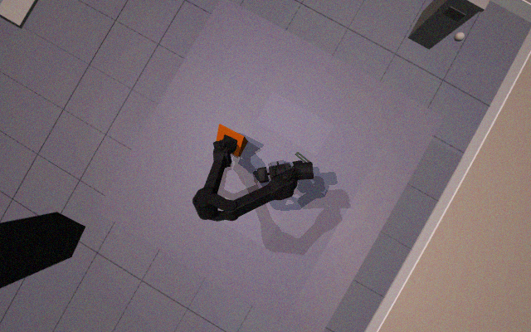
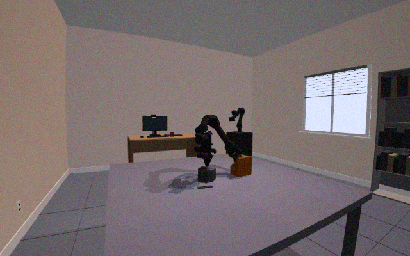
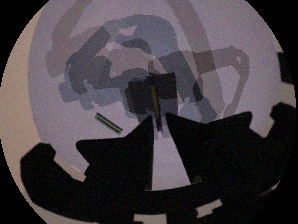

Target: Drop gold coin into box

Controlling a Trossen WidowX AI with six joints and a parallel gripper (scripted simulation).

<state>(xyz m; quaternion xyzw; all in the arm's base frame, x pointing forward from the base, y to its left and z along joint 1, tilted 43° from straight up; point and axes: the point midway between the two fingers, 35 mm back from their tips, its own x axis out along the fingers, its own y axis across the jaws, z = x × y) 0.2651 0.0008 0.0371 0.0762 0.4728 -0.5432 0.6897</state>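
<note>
- Gold coin (image 3: 155, 101), thin and round: seen edge-on as a narrow yellowish streak at the slot in the lid, just beyond the fingertips. Its depth in the slot cannot be told; the exterior view shows no gold above the lid.
- Black parallel-jaw gripper (image 2: 207, 166) (image 3: 158, 117): points down over the lid with its tapered fingers slightly parted, apparently clear of the coin on both sides, which is judged released. Its fingertips are hidden in the top view.
- Closed grey box (image 2: 206, 175) (image 3: 167, 87), block-shaped, dark and matt: directly beneath the fingers, its lid slot roughly in line with the gap between them.
- Step in hand: release into the slot, probably near the end of the task. The next move calls for parting the fingers a little more without nudging the coin, letting it fall, then rising straight up. A tilted coin could jam against the narrow lips.
- Dark-green holder (image 1: 302, 157) (image 2: 205, 187) (image 3: 108, 123), shallow and bar-like, with a lengthwise groove: beside the box, no coin standing in it.
- Black jointed arm (image 1: 257, 199) (image 2: 222, 134), smooth-linked: arches from the flat-faced orange block (image 1: 226, 132) (image 2: 241, 166) over the pale lavender tabletop (image 1: 261, 75) (image 2: 176, 217) (image 3: 45, 115), whose surface looks plain.
</note>
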